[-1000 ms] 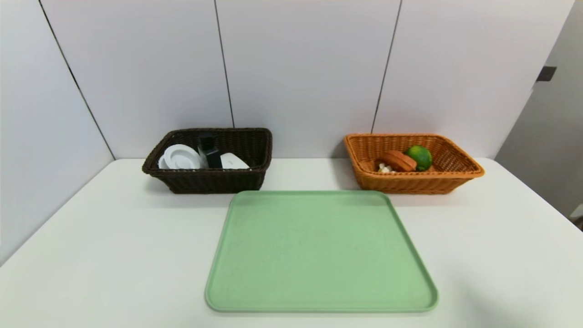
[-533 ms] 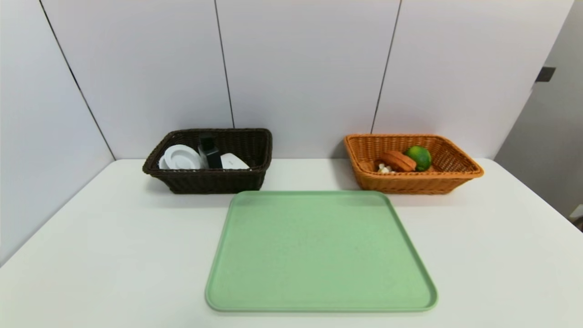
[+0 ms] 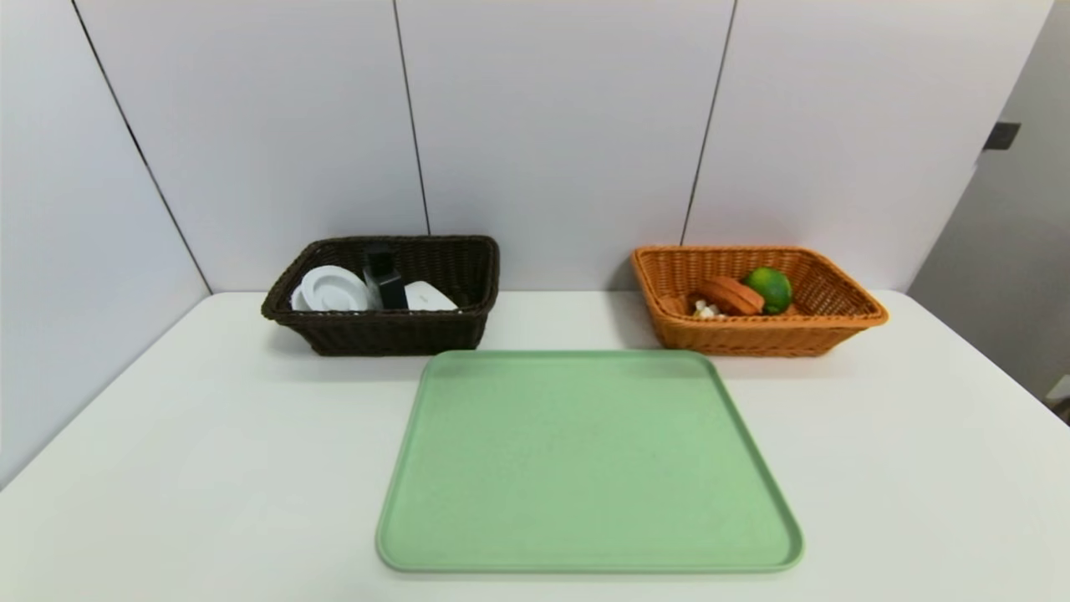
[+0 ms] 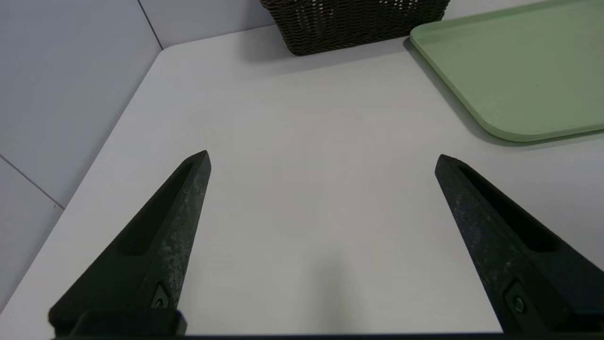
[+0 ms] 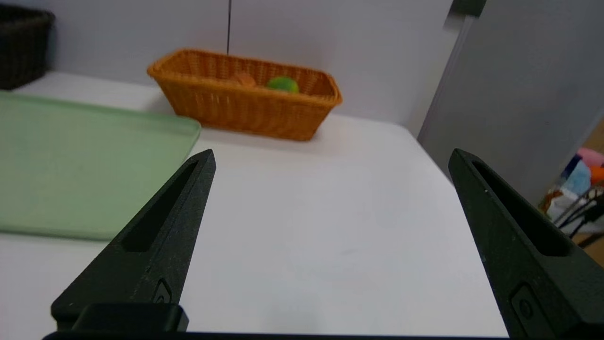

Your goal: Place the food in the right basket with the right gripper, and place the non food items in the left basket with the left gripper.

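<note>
The dark brown left basket [image 3: 384, 334] stands at the back left and holds the white ribbed disc [image 3: 333, 288], the dark bottle [image 3: 384, 280] and the flat white box [image 3: 428, 297]. The orange right basket [image 3: 765, 334] at the back right holds the green lime [image 3: 771, 287] and the tart wedge [image 3: 726, 297]. Neither arm shows in the head view. My left gripper [image 4: 323, 158] hangs open over bare table near the front left, with nothing between its fingers. My right gripper [image 5: 332, 153] is open and empty over the table's front right, well short of the right basket [image 5: 245, 97].
A green tray [image 3: 589, 464] with nothing on it lies in the middle of the white table [image 3: 167, 460]. Grey wall panels close the back and left side. The table's right edge [image 5: 439, 165] drops off beside my right gripper.
</note>
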